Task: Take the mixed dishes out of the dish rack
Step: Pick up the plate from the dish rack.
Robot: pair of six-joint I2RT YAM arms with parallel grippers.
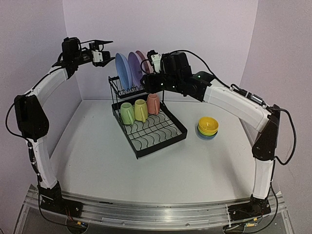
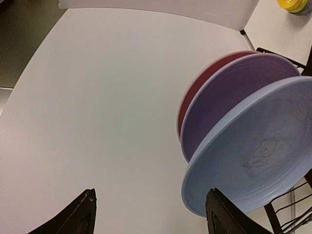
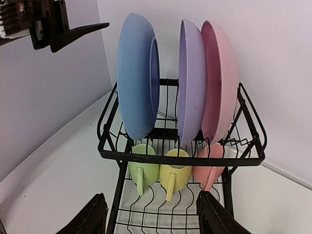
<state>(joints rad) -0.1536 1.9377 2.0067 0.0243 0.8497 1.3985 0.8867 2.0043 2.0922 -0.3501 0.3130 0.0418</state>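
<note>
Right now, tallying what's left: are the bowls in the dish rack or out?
Out. The stacked bowls, yellow on top, sit on the table, right of the dish rack, apart from it.

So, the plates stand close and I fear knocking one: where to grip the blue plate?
I'd take the blue plate by its top rim, from above, a finger on each face. It stands on edge at the rack's left end, so its outer face is free, and a gap parts it from the purple plate. Lift straight up.
</note>
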